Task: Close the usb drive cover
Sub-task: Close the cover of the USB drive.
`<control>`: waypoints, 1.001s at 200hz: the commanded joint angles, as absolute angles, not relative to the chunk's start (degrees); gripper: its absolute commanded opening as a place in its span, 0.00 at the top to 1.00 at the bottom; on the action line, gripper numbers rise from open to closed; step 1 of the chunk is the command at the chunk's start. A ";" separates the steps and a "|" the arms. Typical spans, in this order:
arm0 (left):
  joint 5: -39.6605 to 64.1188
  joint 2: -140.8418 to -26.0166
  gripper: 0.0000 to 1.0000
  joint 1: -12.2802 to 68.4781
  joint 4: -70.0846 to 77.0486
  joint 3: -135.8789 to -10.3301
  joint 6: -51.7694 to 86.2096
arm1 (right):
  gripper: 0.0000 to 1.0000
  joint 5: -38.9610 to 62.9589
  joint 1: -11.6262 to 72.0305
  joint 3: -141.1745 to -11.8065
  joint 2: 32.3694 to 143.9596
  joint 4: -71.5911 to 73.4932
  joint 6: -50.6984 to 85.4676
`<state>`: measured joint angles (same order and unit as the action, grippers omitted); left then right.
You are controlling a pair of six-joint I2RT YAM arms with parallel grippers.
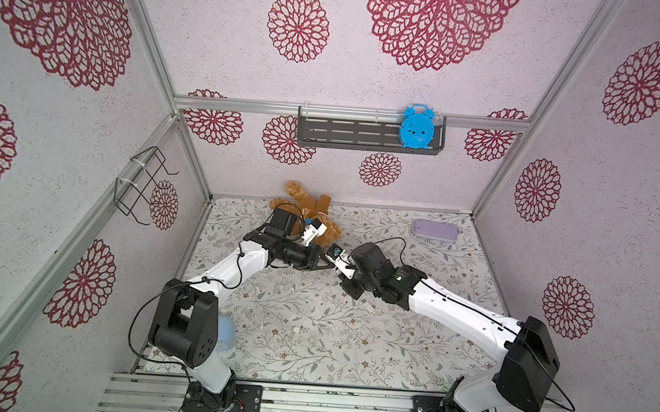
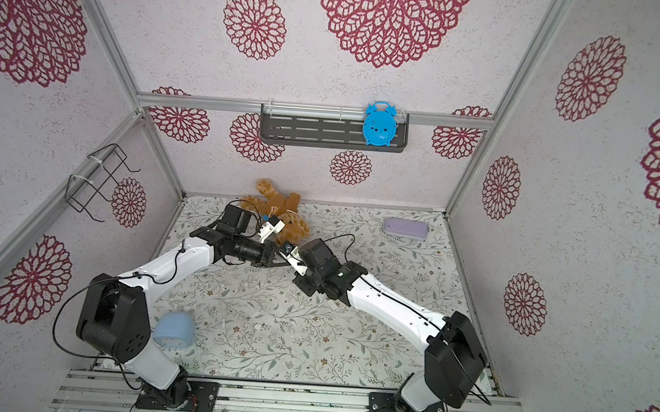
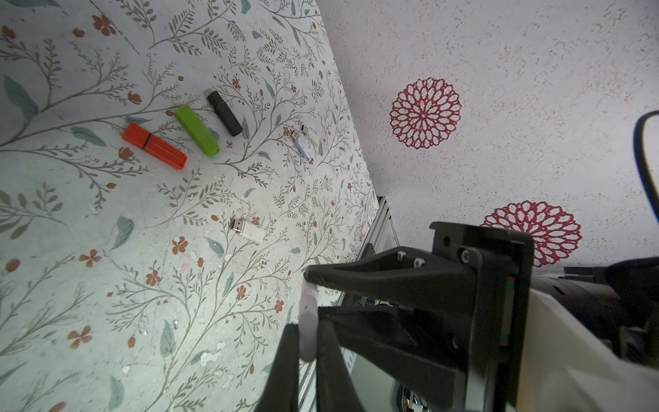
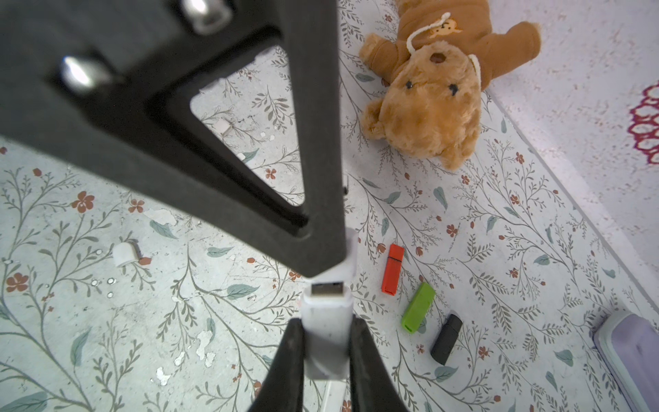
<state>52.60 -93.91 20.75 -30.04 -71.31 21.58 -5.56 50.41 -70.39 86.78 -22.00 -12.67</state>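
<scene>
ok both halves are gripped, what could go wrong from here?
1. In the right wrist view the cap, pinched at the tips of the left gripper, sits in line with the connector on the USB drive; pushing now could still jam.
2. That fingertip pinch may let the cap pivot under load.
3. A side load could also twist the USB drive in the right gripper.

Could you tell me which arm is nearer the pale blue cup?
Left: the left arm stands beside the pale blue cup; the right arm stands far across.
</scene>
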 commanded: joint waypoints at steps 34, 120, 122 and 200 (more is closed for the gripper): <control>54.89 -94.61 0.94 22.85 -32.46 -72.16 19.63 | 0.89 -1.53 51.13 -74.72 84.45 -15.56 -17.19; 59.95 -93.87 0.94 22.86 -26.28 -70.40 25.82 | 0.89 -3.78 51.15 -70.04 81.24 -4.48 -20.43; 59.90 -93.87 0.94 22.85 -26.28 -70.40 25.88 | 0.89 -3.54 51.11 -70.00 81.26 -4.48 -20.40; 57.03 -93.68 0.94 22.92 -26.53 -70.31 24.94 | 0.90 -3.09 50.99 -71.84 81.43 -5.54 -17.18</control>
